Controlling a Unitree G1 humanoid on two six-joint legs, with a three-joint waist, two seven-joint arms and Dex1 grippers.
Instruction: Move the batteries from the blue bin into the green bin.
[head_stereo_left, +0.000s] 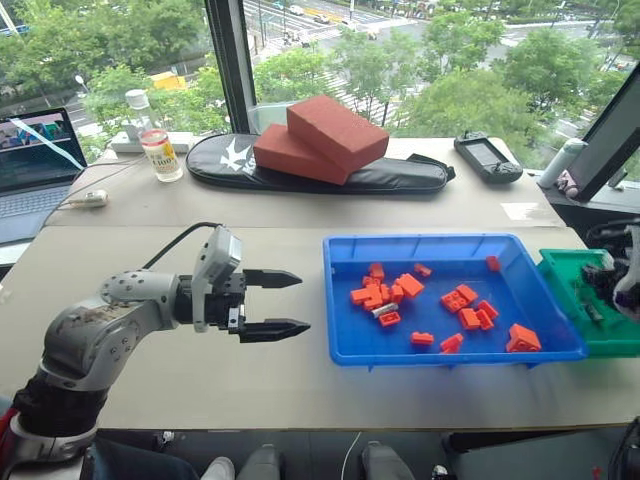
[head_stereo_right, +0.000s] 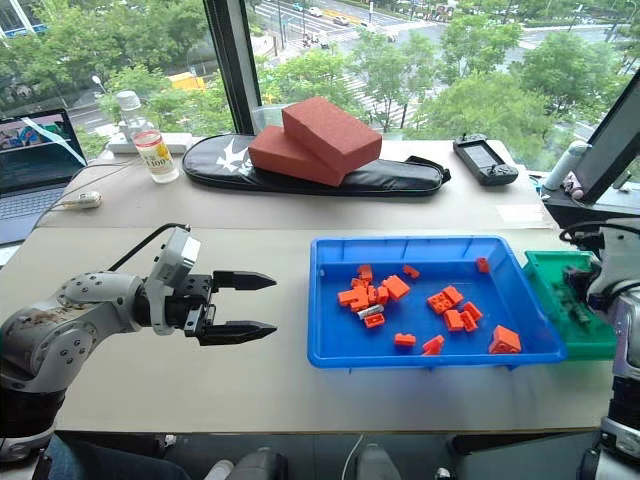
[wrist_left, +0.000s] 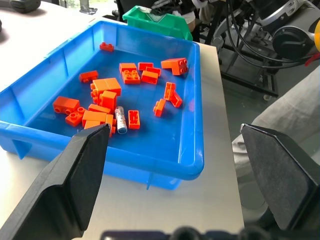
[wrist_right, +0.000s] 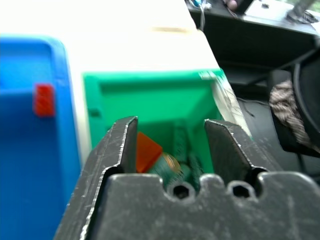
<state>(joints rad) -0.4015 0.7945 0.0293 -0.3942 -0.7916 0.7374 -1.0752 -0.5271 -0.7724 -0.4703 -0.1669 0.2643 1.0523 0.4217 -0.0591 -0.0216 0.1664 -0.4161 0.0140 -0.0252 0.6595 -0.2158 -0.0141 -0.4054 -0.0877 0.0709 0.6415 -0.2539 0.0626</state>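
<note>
Right end effector (wrist_right: 170, 145) hovers over the green bin (wrist_right: 150, 95), jaws parted with nothing between them. Below them, inside that bin, lie an orange block (wrist_right: 147, 150) and a rounded metallic piece that may be a battery; cannot say for certain.

Left end effector (head_stereo_left: 275, 303) is wide open and empty, held above bare desk (head_stereo_left: 200, 370) just left of the blue bin (head_stereo_left: 345, 350), pointing toward it.

One battery (wrist_left: 120, 119) is visible in the blue bin: a slim silvery cylinder lying flat on the tray floor, at the edge of the cluster of orange blocks (wrist_left: 100, 107) on the left-hand side of the tray, touching or nearly touching blocks on both sides. No other batteries identified among the blocks.

Handling judgement: rigid, smooth metal casing, dense for its size, likely to roll or squirt out of a glancing pinch. Best hold is across the barrel at mid-length, fingers astride its long axis. Not fragile; a firm pinch is fine.

Clearance: neighbouring blocks crowd the barrel, so finger entry is tight; they are light and may be nudged or caught along with it. The raised tray rim needs a descent from above, not a sweep from the side. Tray centre and near side hold blocks too. Green bin sits against the tray's right end, near the desk edge, with cables and equipment beyond.
</note>
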